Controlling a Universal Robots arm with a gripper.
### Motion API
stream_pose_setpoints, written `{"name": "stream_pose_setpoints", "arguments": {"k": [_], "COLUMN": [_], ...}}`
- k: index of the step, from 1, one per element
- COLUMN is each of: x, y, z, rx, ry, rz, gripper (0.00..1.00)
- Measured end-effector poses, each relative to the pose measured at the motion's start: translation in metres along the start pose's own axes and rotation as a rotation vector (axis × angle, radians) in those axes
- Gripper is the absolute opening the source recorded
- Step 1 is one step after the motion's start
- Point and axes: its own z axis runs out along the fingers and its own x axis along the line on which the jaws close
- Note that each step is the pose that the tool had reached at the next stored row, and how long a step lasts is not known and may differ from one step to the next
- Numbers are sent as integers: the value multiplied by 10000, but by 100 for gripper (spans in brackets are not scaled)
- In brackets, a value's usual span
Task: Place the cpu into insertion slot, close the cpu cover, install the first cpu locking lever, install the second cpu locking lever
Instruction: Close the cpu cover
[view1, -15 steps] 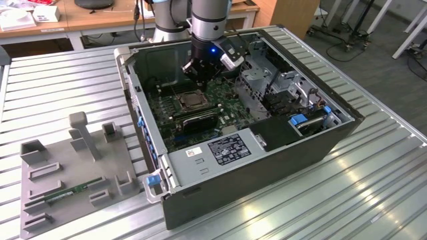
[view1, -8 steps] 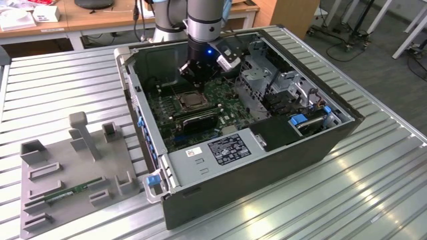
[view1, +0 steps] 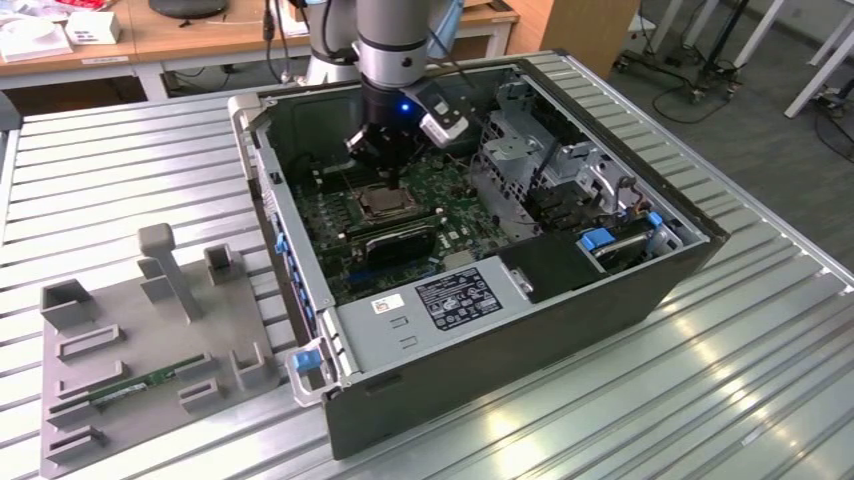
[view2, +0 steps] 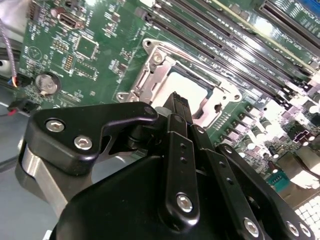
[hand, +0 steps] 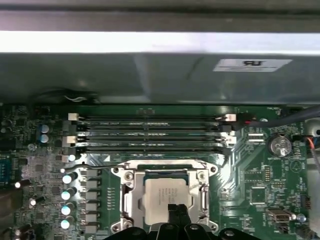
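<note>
— Where is the cpu (hand: 162, 192)?

— Seated in the socket (hand: 116, 171) on the board (hand: 250, 170), inside the case (view1: 534, 330). The cover (hand: 131, 195) lies flat round it, and the grey top shows through the opening.

— And the gripper (hand: 178, 212)?

— Fingers pressed together with nothing between them. The tips are just over the cpu's edge. Whether they touch it I cannot tell.

— Which step, then?

— I judge the cpu placed and the cover down, so the levers are in hand. A thin lever (hand: 107, 164) sticks out from the socket's corner by the memory slots (hand: 150, 132). It is not latched.

— What does the next move call for?

— I'd say a closed tip set squarely on that slim wire, then a steady push down and under its hook. It must not slip onto the capacitors (hand: 67, 192).

— Any writing?

— A white label (hand: 252, 64) on the case wall and a larger label (view1: 458, 297) on the power supply (view1: 387, 335). I leave the print unread.
</note>
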Motion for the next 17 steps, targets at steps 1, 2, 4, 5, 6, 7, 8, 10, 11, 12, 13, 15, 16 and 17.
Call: {"name": "stream_pose_setpoints", "arguments": {"k": [1, 2, 4, 5, 6, 7, 8, 10, 11, 12, 13, 15, 16, 17], "x": [10, 12, 12, 12, 13, 16, 25, 58, 80, 105, 131, 186, 210, 232], "y": [0, 0, 0, 0, -1, -1, -1, -2, -2, -3, -3, -4, -4, -4], "z": [1, 1, 0, 0, 1, 2, 4, 5, 6, 7, 8, 8, 7, 8], "rx": [-1, -1, 0, 1, 0, 0, -2, 0, 1, 1, 0, 1, 1, 0], "ry": [-12, -13, -13, -13, -13, -14, -15, -14, -13, -13, -14, -15, -15, -15], "rz": [-1, -1, -2, -2, -1, -1, -1, -2, -1, 0, -1, -3, -1, 0], "gripper": [11, 11, 11, 11, 11, 11, 11, 11, 11, 11, 11, 11, 11, 11]}}
